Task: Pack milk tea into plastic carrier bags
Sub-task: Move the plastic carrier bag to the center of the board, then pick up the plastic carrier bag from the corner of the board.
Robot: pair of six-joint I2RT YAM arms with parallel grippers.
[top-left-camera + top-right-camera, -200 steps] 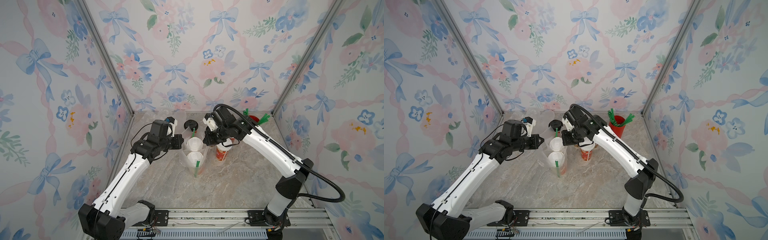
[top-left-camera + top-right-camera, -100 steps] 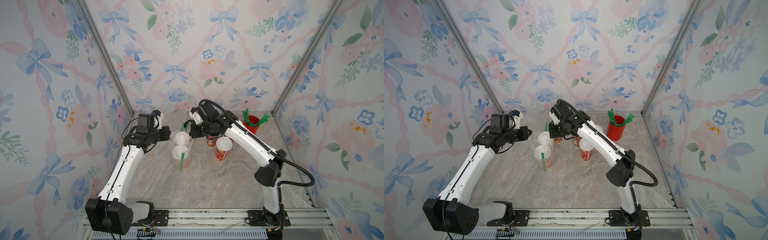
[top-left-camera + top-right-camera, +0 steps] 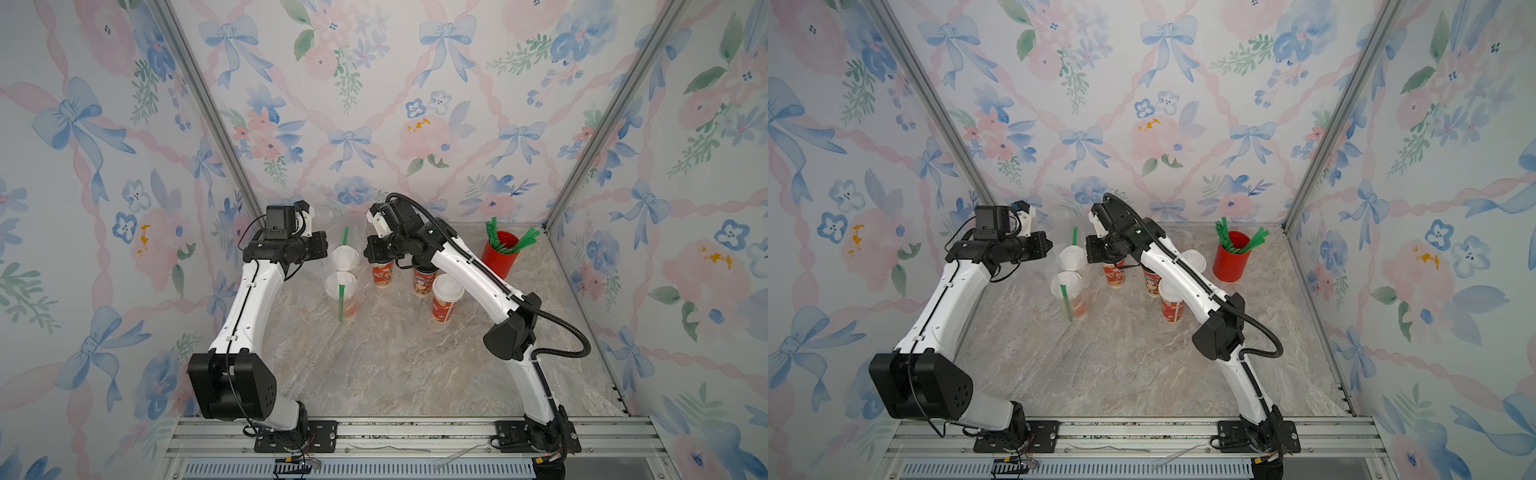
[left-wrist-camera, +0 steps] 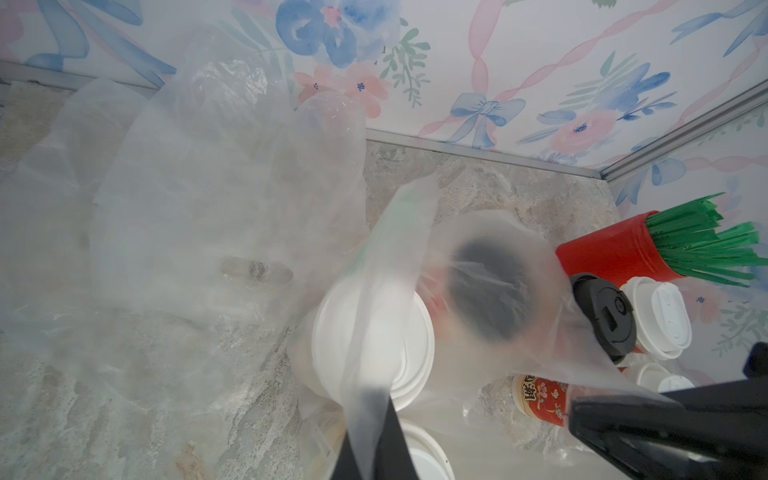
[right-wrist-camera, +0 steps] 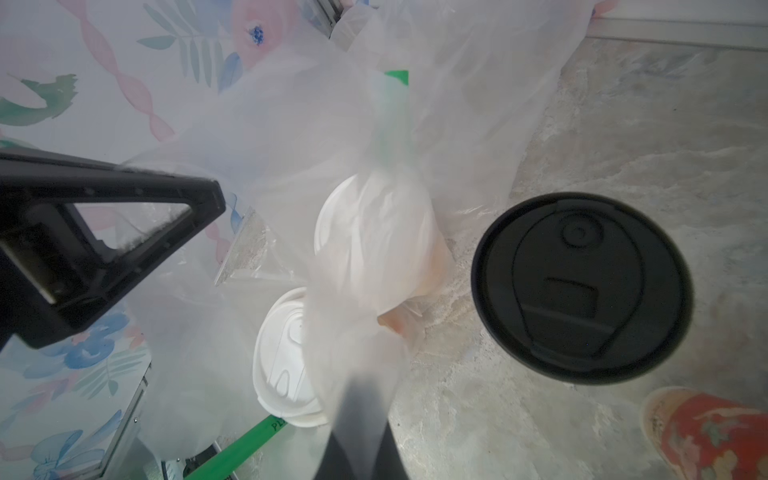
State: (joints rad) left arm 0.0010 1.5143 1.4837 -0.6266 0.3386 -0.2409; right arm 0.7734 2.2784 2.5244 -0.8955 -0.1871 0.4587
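Observation:
A clear plastic carrier bag (image 3: 351, 309) hangs between my two grippers at the back left of the table. Inside it stand two white-lidded milk tea cups (image 3: 345, 258) (image 3: 340, 286) with green straws. My left gripper (image 3: 322, 249) (image 4: 374, 440) is shut on one handle loop. My right gripper (image 3: 370, 251) (image 5: 361, 440) is shut on the other loop. Just right of the bag stands a black-lidded cup (image 5: 582, 286) (image 3: 382, 273). A second printed cup (image 3: 424, 284) sits half under my right arm, and a white-lidded red cup (image 3: 446, 297) stands in front of it.
A red cup of green straws (image 3: 500, 253) (image 3: 1231, 257) stands at the back right. Another white lid (image 3: 1196, 259) shows behind my right arm. More crinkled clear bags (image 4: 187, 187) lie by the back wall, left of the held bag.
Both arms have carried the bag with its two cups from the table's middle toward the back left. The grips on the handles have not changed.

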